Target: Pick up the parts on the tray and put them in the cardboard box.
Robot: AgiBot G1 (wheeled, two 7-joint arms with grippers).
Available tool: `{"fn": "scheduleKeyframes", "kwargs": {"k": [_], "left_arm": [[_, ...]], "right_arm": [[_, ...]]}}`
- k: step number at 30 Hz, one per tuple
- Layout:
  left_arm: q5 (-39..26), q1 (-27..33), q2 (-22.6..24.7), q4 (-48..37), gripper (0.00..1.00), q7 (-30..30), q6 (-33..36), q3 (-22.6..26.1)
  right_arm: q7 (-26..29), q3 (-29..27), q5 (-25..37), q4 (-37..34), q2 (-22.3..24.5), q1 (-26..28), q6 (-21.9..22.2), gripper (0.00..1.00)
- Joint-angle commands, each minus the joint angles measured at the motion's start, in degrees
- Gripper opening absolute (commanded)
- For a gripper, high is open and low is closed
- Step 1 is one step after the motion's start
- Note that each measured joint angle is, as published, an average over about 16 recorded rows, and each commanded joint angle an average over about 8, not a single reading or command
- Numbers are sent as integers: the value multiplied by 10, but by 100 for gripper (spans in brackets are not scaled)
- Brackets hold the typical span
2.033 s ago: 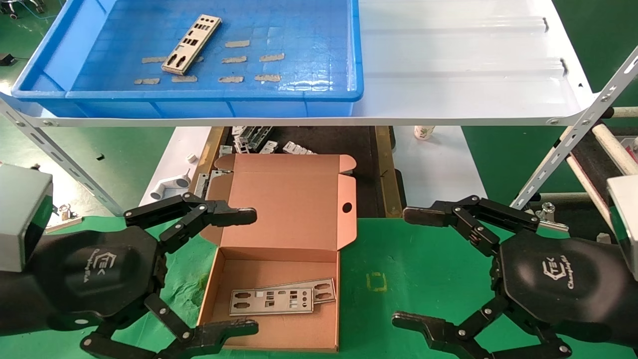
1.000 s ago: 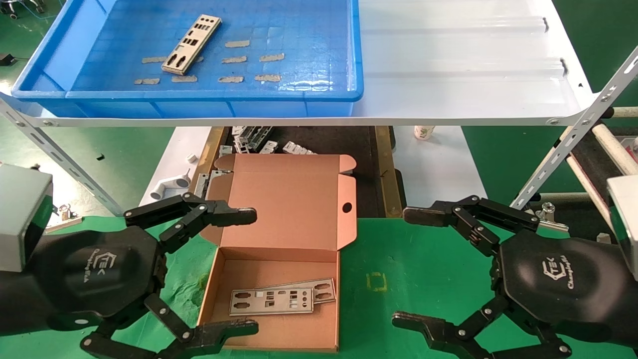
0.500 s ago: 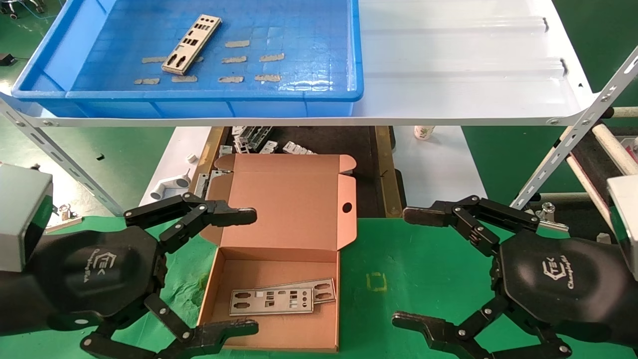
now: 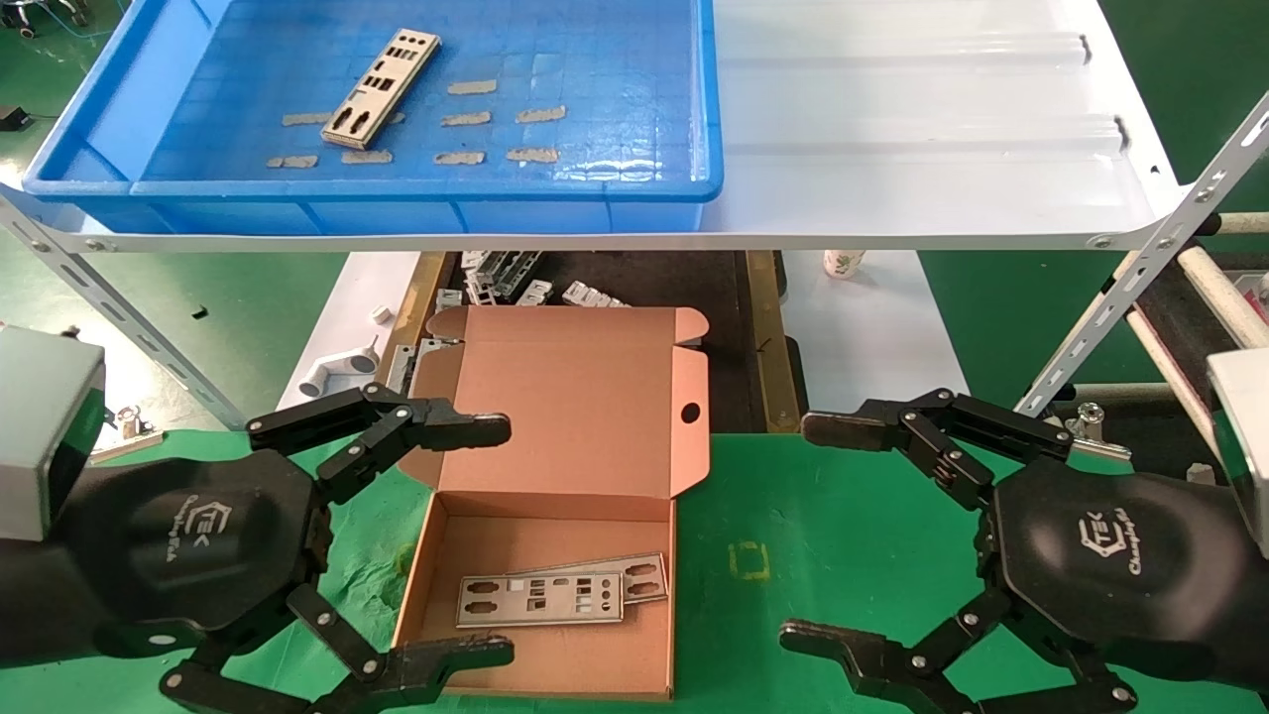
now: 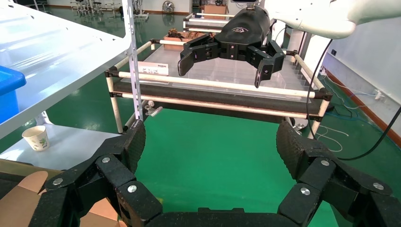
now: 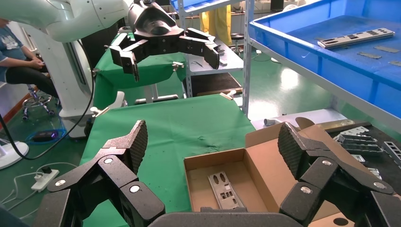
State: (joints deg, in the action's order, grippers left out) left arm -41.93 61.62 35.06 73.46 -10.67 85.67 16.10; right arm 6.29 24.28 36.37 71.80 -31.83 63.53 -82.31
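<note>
One silver punched plate (image 4: 382, 87) lies in the blue tray (image 4: 397, 203) on the white shelf, far left; it also shows in the right wrist view (image 6: 355, 38). The open cardboard box (image 4: 555, 684) sits on the green table below, with two overlapping silver plates (image 4: 560, 593) on its floor; a plate shows in the right wrist view (image 6: 224, 190). My left gripper (image 4: 496, 540) is open and empty at the box's left side. My right gripper (image 4: 818, 535) is open and empty, right of the box.
The white shelf (image 4: 912, 129) overhangs the table's far side on angled metal struts (image 4: 1140, 288). Small silver brackets (image 4: 516, 283) and a white pipe fitting (image 4: 337, 372) lie behind the box. A paper cup (image 4: 843, 263) stands under the shelf. A roller rack (image 5: 213, 90) is to the right.
</note>
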Motion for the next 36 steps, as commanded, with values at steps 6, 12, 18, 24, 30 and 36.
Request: {"fn": "scheduleKeyframes", "kwargs": {"k": [6, 12, 18, 24, 30, 36], "left_arm": [[0, 0, 0, 0, 100, 0, 0, 0], [0, 0, 0, 0, 100, 0, 0, 0], [0, 0, 0, 0, 100, 0, 0, 0], [0, 0, 0, 0, 100, 0, 0, 0], [0, 0, 0, 0, 100, 0, 0, 0], [0, 0, 0, 0, 100, 0, 0, 0]], "right_arm": [[0, 0, 0, 0, 0, 0, 0, 100], [0, 0, 0, 0, 0, 0, 0, 100], [0, 0, 0, 0, 0, 0, 0, 100], [0, 0, 0, 0, 0, 0, 0, 100], [0, 0, 0, 0, 0, 0, 0, 100], [0, 0, 0, 0, 0, 0, 0, 100]]}}
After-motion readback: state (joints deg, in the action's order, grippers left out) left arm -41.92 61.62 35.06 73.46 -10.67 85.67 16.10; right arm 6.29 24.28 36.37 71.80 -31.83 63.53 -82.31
